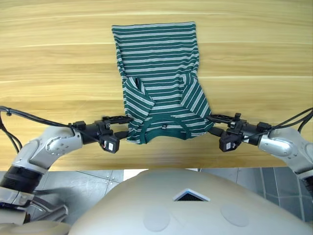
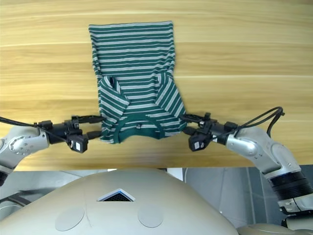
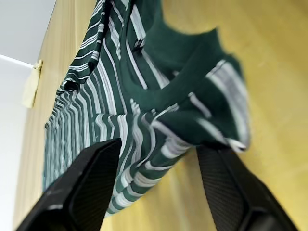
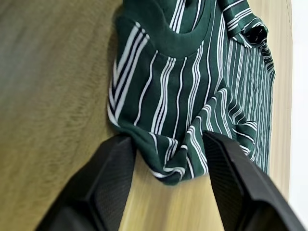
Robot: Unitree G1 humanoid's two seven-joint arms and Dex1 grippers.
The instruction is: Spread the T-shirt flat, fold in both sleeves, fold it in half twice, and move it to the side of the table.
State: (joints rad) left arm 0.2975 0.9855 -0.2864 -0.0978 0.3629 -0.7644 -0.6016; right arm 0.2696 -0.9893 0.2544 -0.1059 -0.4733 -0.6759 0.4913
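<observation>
T-shirt (image 1: 159,83) lies on the surface (image 1: 58,58), sleeves folded in; left fingers (image 1: 117,118) and right fingers (image 1: 220,117) straddle its collar-end corners, spread apart.

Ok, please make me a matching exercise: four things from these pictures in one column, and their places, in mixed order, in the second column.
Things:
1. left gripper
2. right gripper
3. collar
4. hem

Places:
A. far end of the T-shirt
B. at the T-shirt's near corner on the robot's right
C. near end, between the two grippers
D. at the T-shirt's near corner on the robot's left

Pairs: 1-D, 2-B, 3-C, 4-A
</observation>
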